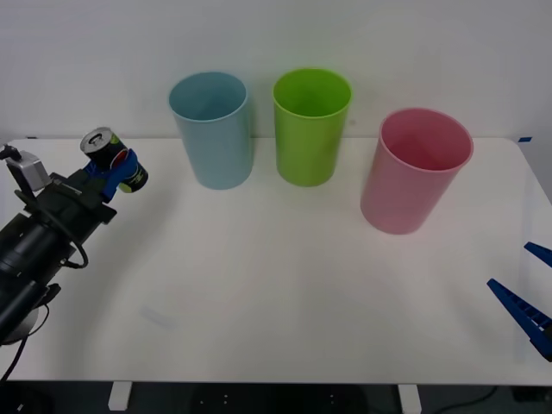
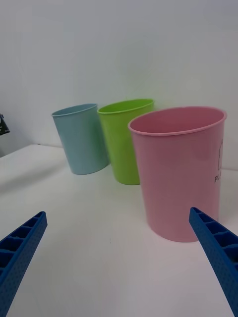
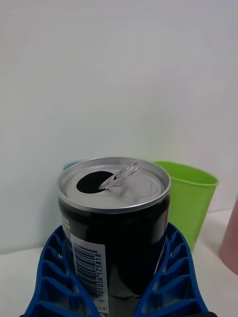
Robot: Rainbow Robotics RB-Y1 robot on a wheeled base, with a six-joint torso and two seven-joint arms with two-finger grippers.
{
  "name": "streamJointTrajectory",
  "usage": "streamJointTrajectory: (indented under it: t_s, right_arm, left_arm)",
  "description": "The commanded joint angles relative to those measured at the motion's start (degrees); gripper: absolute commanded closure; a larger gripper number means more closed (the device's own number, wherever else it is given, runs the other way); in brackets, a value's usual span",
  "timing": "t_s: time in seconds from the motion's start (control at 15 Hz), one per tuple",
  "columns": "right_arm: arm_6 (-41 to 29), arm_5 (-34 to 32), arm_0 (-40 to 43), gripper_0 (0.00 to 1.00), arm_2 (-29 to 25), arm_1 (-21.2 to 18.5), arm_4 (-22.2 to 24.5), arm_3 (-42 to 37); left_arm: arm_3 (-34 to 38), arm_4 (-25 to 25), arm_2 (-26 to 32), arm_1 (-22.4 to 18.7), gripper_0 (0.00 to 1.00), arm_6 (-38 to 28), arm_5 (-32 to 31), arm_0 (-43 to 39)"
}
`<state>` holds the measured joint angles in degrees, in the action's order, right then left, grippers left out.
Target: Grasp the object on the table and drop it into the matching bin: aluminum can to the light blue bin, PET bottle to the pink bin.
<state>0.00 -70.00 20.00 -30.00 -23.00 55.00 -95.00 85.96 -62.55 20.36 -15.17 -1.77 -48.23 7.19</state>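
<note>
The left claw [image 1: 119, 175] is clamped around the can [image 1: 110, 157], apparently lifted off the desk [image 1: 276, 285], at nine o'clock from the light blue bin [image 1: 213, 129]. Grasp done; carrying over and dropping remain. The right claw [image 1: 528, 297] waits wide open, empty.

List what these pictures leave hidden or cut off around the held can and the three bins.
- Aluminum can: in the left wrist view the left gripper wraps its lower body, and the frame edge cuts off its base.
- Light blue bin: in that view the can hides all but a sliver of rim.
- Pink bin: right wrist view, its printed lettering curves out of sight around its side.
- Right gripper: front view, partly beyond the frame corner.
</note>
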Motion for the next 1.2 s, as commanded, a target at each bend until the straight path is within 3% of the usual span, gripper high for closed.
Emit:
streamJointTrajectory:
  t_s: [0.07, 0.67, 1.2]
  right_arm:
    - [0.0, 0.0, 0.0, 0.0, 0.0, 0.0, 0.0, 0.0]
    - [0.0, 0.0, 0.0, 0.0, 0.0, 0.0, 0.0, 0.0]
    - [0.0, 0.0, 0.0, 0.0, 0.0, 0.0, 0.0, 0.0]
  left_arm:
    - [0.2, -2.7, 0.5, 0.0, 1.0, -2.0, 1.5, 3.5]
    - [-1.1, -14.4, -0.9, 0.0, 0.99, -14.5, 8.8, 15.5]
    - [-19.4, -20.8, -1.7, 0.0, 0.99, -12.8, 11.0, 31.0]
